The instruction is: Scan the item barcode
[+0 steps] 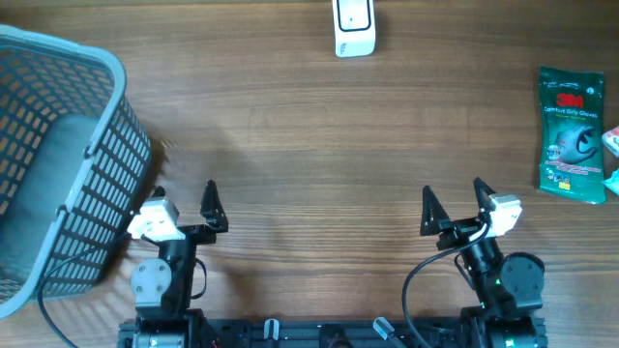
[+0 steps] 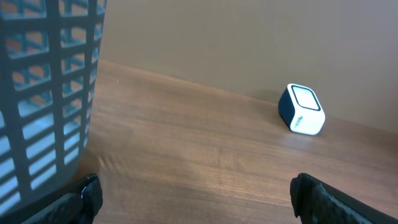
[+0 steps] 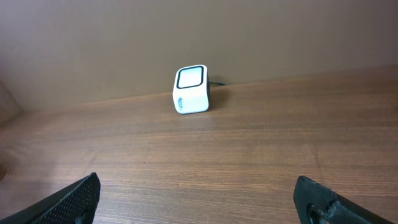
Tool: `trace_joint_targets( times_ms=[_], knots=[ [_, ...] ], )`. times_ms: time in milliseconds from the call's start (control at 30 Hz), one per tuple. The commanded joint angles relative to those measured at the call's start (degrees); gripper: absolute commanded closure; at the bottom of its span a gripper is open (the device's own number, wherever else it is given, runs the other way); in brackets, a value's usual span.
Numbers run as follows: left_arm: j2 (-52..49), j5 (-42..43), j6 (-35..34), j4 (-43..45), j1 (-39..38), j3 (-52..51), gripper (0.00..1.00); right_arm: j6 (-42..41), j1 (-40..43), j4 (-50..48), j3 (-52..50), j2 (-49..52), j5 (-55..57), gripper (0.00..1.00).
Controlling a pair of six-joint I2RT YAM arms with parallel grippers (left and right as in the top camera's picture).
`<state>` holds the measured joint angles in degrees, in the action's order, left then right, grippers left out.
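1. Both grippers wait at the near edge of the table (image 1: 309,126). The left gripper (image 1: 184,196) and the right gripper (image 1: 455,198) each have their fingers spread wide and hold nothing.
2. A green packet of gloves (image 1: 571,133) lies flat at the far right, printed front up, well apart from the right gripper.
3. A white scanner (image 1: 354,27) stands at the far edge near the middle, its dark-framed window tilted upward.
4. A grey basket (image 1: 58,145) fills the left side, just beside the left gripper. It looks empty inside.
5. A pink-and-white thing (image 1: 611,141) sits beside the packet, cut off by the right edge.
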<state>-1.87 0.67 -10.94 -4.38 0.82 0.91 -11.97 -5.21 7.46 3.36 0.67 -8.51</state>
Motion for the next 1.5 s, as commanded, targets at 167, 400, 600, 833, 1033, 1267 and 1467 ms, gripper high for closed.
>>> trace_joint_targets(
  times_ms=[167, 400, 600, 833, 1033, 1267, 1467],
  knots=[
    [1.7, -0.9, 2.8, 0.0, 0.9, -0.6, 0.00, -0.2, -0.2, -0.3, 0.1, -0.5, 0.8, 0.00],
    [1.7, 0.8, 5.1, -0.2, 0.8, -0.6, 0.00, -0.2, -0.2, -0.3, 0.1, -0.4, 0.8, 0.00],
    [1.7, 1.4, 9.2, -0.2, -0.2, -0.6, 0.00, -0.2, -0.2, -0.3, 0.1, -0.4, 0.8, 0.00],
    [1.5, 1.4, 9.0, 0.0, -0.1, -0.6, 0.00, -0.2, -0.2, -0.3, 0.1, -0.4, 0.8, 0.00],
    [1.5, 1.4, 9.0, 0.0, -0.1, -0.6, 0.00, -0.2, -0.2, -0.3, 0.1, -0.4, 0.8, 0.00],
    [1.5, 1.4, 9.0, 0.0, -0.1, -0.6, 0.00, -0.2, -0.2, -0.3, 0.1, -0.4, 0.8, 0.00],
    [1.5, 1.4, 9.0, 0.0, -0.1, -0.6, 0.00, 0.0, -0.2, -0.3, 0.1, -0.5, 1.3, 0.00]
  ],
)
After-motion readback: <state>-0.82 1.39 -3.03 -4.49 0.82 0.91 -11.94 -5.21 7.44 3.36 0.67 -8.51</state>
